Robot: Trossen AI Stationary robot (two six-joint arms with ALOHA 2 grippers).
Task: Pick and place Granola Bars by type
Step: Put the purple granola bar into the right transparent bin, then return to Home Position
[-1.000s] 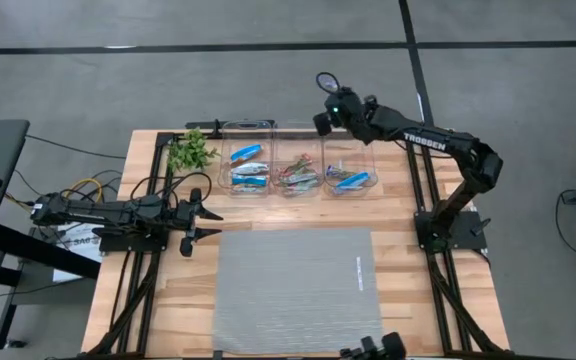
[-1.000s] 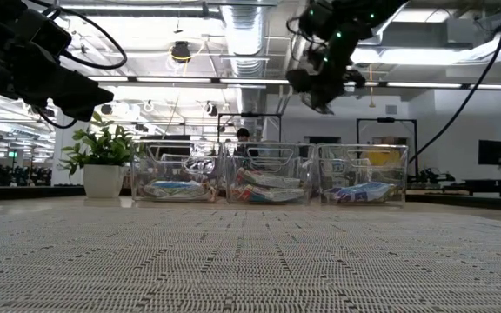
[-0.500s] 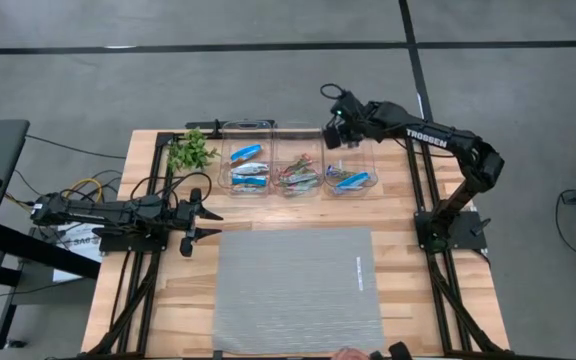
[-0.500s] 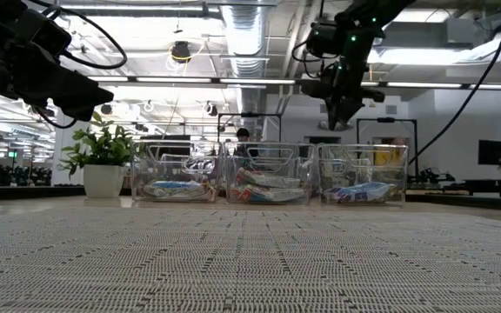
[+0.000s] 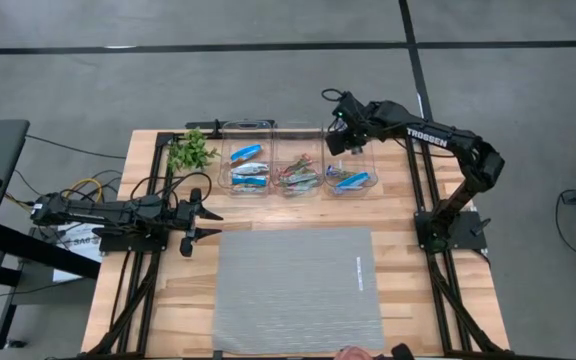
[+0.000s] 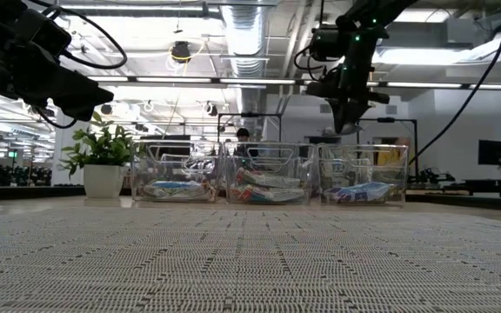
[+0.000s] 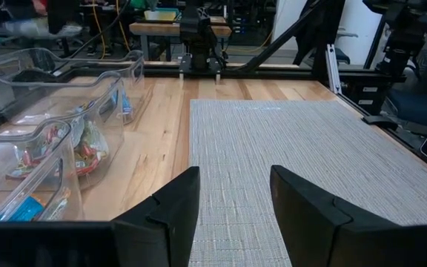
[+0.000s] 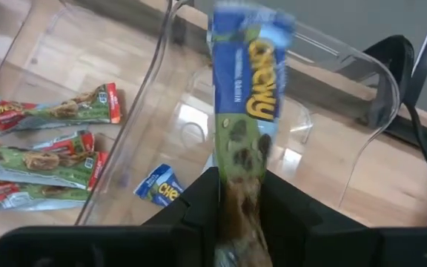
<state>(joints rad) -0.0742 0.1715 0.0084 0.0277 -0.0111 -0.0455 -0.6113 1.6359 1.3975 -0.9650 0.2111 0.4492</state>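
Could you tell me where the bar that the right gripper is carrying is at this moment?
In the right wrist view, the blue-and-green bar is clamped in the right gripper, above the right-hand clear bin, beside the bin of red-green bars.

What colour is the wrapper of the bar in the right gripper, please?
Blue on top with yellow lettering, green lower down; the bar shows best in the right wrist view.

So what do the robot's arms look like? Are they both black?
Yes, both are black, built from jointed tube-like pieces. The right arm has white letters reading TROSSEN along it and a small green light near its gripper. The left arm has black cables looping over it, and its gripper has two pointed black fingers.
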